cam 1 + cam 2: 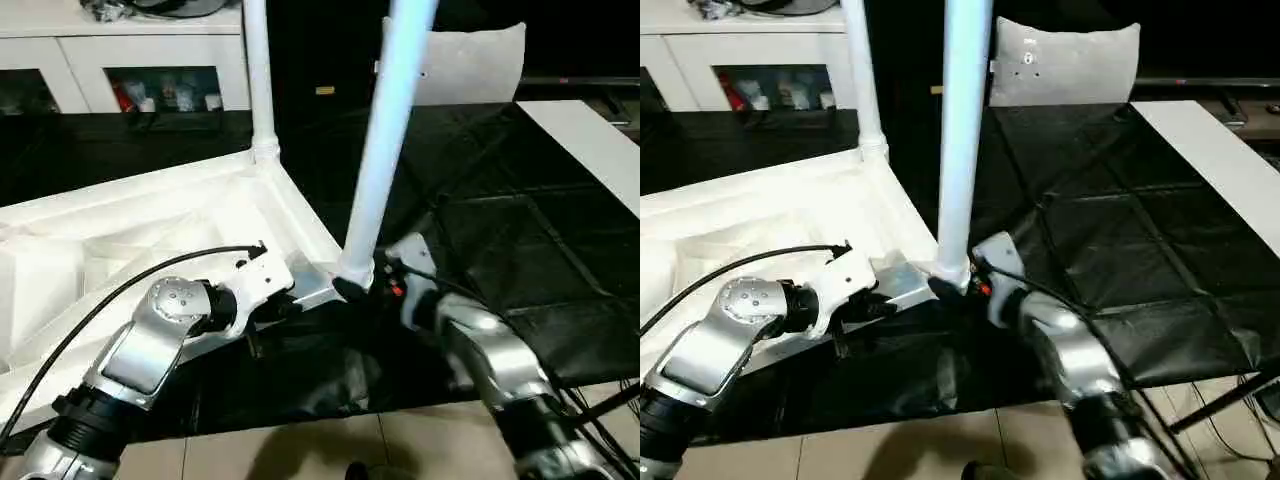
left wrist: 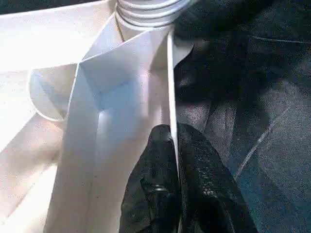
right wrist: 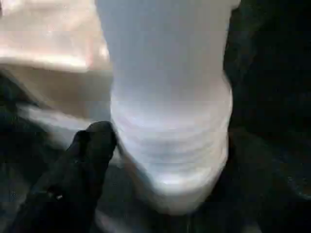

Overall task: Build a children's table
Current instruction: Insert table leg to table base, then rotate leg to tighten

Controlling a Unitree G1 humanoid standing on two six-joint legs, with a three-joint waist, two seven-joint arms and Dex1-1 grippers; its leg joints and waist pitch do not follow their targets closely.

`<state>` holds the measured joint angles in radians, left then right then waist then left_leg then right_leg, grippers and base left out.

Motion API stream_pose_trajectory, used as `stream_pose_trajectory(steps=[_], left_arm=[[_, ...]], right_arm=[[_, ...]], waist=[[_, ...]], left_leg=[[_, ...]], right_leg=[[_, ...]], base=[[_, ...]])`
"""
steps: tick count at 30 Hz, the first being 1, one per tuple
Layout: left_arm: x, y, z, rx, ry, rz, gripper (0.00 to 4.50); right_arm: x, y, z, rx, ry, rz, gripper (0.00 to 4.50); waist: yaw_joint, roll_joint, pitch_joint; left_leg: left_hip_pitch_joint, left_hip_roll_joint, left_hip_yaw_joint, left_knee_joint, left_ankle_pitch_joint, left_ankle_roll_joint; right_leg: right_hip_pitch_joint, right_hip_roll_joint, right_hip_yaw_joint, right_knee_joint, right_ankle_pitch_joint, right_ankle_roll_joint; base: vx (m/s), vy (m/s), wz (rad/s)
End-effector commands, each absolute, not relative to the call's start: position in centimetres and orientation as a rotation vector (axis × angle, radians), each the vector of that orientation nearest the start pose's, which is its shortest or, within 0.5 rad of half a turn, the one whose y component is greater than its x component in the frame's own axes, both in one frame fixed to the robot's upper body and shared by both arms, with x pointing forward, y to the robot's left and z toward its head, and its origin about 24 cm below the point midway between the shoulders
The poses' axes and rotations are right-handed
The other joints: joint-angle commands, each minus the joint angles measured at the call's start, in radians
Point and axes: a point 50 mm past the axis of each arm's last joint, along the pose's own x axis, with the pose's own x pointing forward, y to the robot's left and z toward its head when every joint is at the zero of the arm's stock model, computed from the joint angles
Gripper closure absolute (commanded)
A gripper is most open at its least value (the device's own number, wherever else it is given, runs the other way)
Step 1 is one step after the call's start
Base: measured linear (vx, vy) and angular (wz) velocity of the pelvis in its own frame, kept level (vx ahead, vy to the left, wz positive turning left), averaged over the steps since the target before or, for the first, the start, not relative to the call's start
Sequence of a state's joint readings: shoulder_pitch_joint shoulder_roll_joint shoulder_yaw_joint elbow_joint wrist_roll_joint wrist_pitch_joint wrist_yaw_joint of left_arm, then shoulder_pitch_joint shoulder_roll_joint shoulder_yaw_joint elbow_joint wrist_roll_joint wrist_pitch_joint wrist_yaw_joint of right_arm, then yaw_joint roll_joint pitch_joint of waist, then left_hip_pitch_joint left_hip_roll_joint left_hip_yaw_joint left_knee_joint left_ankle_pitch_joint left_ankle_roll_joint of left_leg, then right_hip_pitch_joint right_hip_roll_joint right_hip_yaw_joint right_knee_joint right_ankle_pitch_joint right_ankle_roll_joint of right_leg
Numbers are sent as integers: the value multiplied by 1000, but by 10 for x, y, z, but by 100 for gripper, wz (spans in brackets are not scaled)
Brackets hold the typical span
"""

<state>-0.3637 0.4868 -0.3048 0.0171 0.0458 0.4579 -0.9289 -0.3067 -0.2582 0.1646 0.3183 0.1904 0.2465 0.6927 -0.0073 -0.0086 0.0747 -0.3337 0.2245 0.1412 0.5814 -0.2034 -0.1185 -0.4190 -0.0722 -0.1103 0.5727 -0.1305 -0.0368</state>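
Left claw [image 2: 172, 145] pinches tabletop rim [image 2: 170, 73]; right claw [image 1: 362, 285] open around leg [image 1: 385, 150].

Dim scene, glaring white plastic, right wrist view blurred

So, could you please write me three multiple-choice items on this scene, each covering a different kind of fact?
1. Where is the cushion relative to the black mat?
A. at its far edge
B. at its near edge
C. in its middle

2. How many legs stand upright in the table top?
A. one
B. two
C. four

3. The left end effector is:
A. wide open
B. holding a loose leg
C. shut on the table top's rim

Key: A, it stands beyond the mat; B, two rise from corner sockets; C, its fingers pinch the thin rim wall.
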Motion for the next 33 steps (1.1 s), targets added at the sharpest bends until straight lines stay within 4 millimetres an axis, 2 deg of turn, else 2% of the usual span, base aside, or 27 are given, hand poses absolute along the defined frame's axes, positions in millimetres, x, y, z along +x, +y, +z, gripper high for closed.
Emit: stream_pose_trajectory(steps=[1, 7, 8, 9, 12, 16, 17, 23, 26, 33], left_arm=[[290, 143, 86, 560, 361, -1061, 450], [290, 145, 80, 572, 363, -1113, 450], [290, 145, 80, 573, 363, -1125, 450], [290, 145, 79, 575, 364, -1138, 450], [289, 146, 76, 583, 368, -1188, 450], [289, 147, 74, 594, 381, -1219, 450], [289, 148, 72, 603, 390, -1241, 450], [287, 147, 71, 606, 394, -1309, 450], [285, 147, 70, 613, 395, -1366, 450], [286, 149, 71, 651, 402, -1445, 450]], right_arm=[[289, -135, 32, -54, 300, 842, 4], [280, -148, 36, -63, 277, 884, 4], [279, -150, 37, -74, 270, 892, 4], [278, -151, 39, -83, 261, 894, 4], [279, -156, 45, -104, 210, 886, 4], [276, -157, 48, -94, 242, 945, 4], [274, -158, 53, -105, 229, 1004, 4], [277, -162, 58, -126, 203, 1035, 4], [277, -161, 63, -129, 197, 1091, 4], [280, -157, 66, -207, 198, 1195, 4]], waist=[[7, 17, -78], [7, 15, -73], [9, 23, -75], [10, 18, -75], [15, 20, -77], [16, 20, -78], [18, 21, -79], [26, 17, -82], [33, 20, -83], [45, 23, -84]], left_leg=[[-17, -11, 21, -57, -209, 55], [-14, -15, 19, -54, -251, 60], [-11, -16, 19, -53, -254, 59], [-11, -16, 20, -52, -257, 60], [-12, -15, 18, -53, -254, 60], [-12, -14, 18, -54, -252, 66], [-12, -14, 19, -53, -246, 71], [-15, -14, 21, -52, -219, 69], [-12, -13, 21, -52, -218, 76], [-7, -10, 22, -53, -230, 63]], right_leg=[[74, -44, 42, -70, -377, -149], [67, -42, 33, -86, -493, -97], [65, -43, 33, -87, -505, -90], [63, -42, 32, -91, -508, -84], [64, -41, 32, -87, -491, -89], [68, -40, 32, -83, -468, -96], [67, -41, 34, -82, -456, -103], [70, -43, 35, -78, -451, -106], [68, -43, 35, -79, -459, -102], [67, -44, 36, -76, -450, -112]], base=[[0, 0, 0], [0, 0, 0], [0, 0, 0], [0, 0, 0], [0, 0, 0], [0, 0, 0], [0, 0, 0], [0, 0, 0], [0, 0, 0], [0, 0, 0]])
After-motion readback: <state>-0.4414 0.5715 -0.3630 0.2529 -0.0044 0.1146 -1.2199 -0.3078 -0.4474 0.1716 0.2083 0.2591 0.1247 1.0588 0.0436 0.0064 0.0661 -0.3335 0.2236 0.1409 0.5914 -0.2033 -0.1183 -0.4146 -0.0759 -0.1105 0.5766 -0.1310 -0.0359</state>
